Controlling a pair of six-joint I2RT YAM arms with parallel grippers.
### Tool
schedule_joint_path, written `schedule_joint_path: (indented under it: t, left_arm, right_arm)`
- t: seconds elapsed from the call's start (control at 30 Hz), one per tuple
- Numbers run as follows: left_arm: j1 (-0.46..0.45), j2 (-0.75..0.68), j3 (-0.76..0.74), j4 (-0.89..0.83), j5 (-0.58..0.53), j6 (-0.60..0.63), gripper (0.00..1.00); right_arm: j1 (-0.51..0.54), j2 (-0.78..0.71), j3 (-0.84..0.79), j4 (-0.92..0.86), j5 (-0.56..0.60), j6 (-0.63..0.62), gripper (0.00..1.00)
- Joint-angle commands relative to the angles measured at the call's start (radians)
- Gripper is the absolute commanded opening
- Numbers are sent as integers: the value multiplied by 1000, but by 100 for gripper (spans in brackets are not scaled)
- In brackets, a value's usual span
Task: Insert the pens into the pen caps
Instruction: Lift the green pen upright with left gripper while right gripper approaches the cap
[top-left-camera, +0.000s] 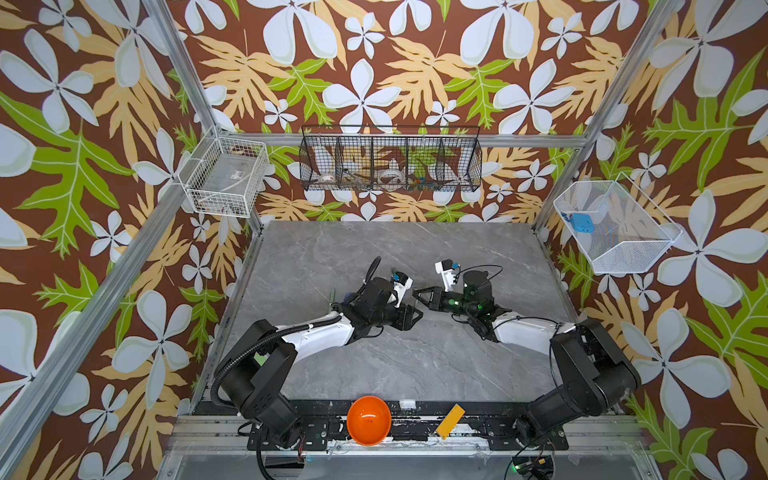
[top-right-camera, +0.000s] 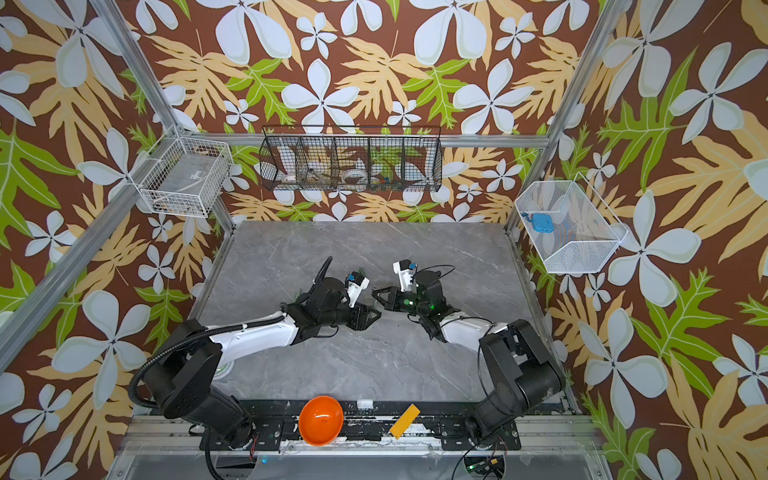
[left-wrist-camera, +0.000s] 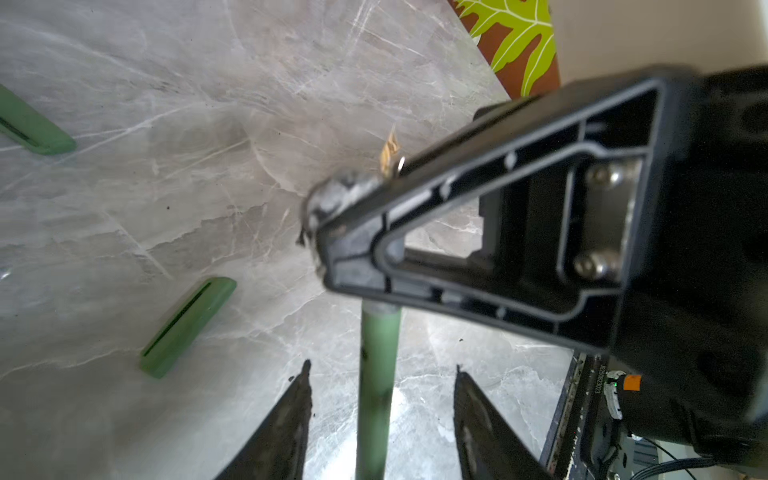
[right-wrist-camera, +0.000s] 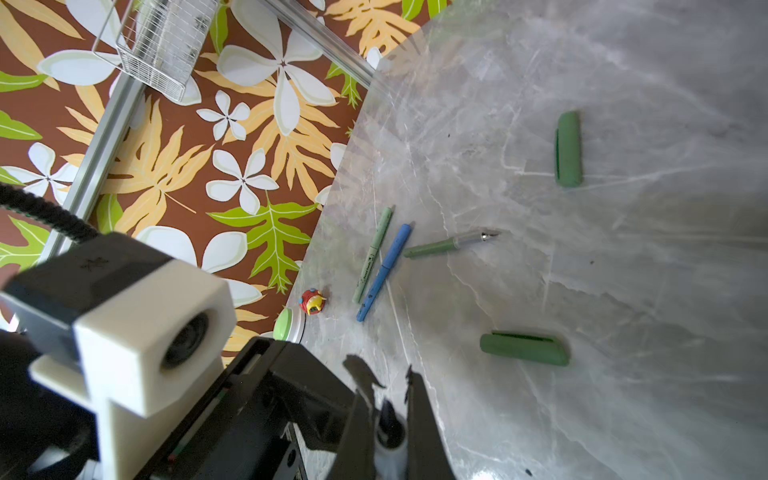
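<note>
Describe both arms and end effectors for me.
Both arms: black joints, white forearm shells. Left arm carries a black corrugated hose; right arm shows green lights. The left end effector and right end effector have black triangular fingers, white camera mounts.

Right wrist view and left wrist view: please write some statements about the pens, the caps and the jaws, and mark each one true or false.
1. The blue pen lies beside a pale green pen. True.
2. Both green caps stand upright. False: they lie flat on the table.
3. The left gripper has its jaws shut on the held pen. False: they stand open around it.
4. The right gripper is shut on that pen. True.
</note>
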Motion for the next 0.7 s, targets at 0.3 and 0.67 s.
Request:
schedule_joint_path:
  t: [0.3, 0.67]
  left_arm:
    - [42, -3, -66, 196, 259, -93, 68]
    - [42, 29, -57, 208, 303, -97, 50]
  right_arm:
    - [-14, -101, 1, -91, -28, -97, 0]
    - [-12, -97, -36, 33, -58, -40, 0]
